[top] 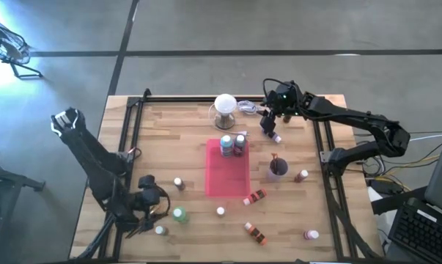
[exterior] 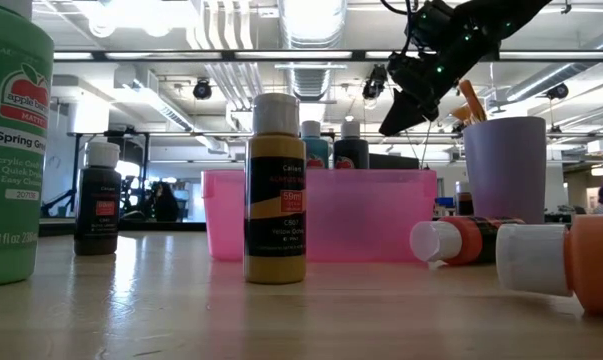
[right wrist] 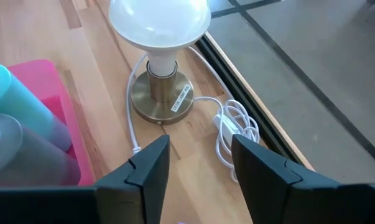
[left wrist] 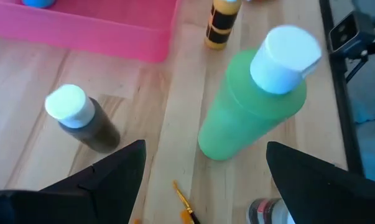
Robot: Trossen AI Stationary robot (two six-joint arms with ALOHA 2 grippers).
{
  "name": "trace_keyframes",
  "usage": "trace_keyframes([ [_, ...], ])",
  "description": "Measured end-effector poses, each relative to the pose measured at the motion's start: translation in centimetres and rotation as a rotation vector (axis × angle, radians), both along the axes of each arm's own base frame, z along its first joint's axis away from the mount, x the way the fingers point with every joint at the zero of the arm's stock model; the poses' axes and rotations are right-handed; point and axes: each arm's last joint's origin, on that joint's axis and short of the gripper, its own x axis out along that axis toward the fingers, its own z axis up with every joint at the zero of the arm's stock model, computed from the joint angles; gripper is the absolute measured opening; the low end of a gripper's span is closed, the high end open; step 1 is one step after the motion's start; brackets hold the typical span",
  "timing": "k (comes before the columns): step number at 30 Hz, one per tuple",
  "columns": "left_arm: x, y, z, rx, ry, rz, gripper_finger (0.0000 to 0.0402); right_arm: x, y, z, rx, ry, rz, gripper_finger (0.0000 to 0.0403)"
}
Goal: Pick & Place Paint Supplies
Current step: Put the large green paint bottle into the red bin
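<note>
The right gripper [top: 270, 126] hangs parted and empty, the white-globed lamp [top: 225, 108] just ahead of it. The left gripper [top: 159, 213] gapes over a green bottle [left wrist: 252, 106].

A flat pink tray [top: 226, 180] sits at centre frame on pale, striped wood planks [top: 191, 220]. Lower left stands a green bottle [left wrist: 252, 109] with a white cap; beside it, a dark brown bottle [left wrist: 87, 121], also white-capped. Right of centre, a lilac cup [top: 278, 169]. Upper centre, a white-globed lamp [right wrist: 159, 25] with a brass base.
</note>
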Motion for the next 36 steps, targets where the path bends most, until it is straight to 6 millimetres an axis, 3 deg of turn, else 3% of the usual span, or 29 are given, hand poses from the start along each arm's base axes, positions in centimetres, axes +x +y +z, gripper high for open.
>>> trace_keyframes([
  [8,0.7,-1.1,-1.1,0.001,0.017,-0.010,0.0337,0.0,0.0,0.0,0.016,-0.011,-0.016,0.0185],
  [21,1.9,-1.7,-1.2,0.009,-0.033,-0.053,0.0337,0.0,0.0,0.1,0.016,-0.019,-0.011,0.0197],
  [30,2.5,-1.4,-1.8,-0.032,-0.050,-0.075,0.0337,0.1,0.0,0.1,0.026,-0.025,0.002,0.0174],
  [36,2.6,-1.5,-0.7,-0.043,-0.069,-0.083,0.0337,0.1,0.0,0.1,0.037,-0.030,-0.005,0.0161],
])
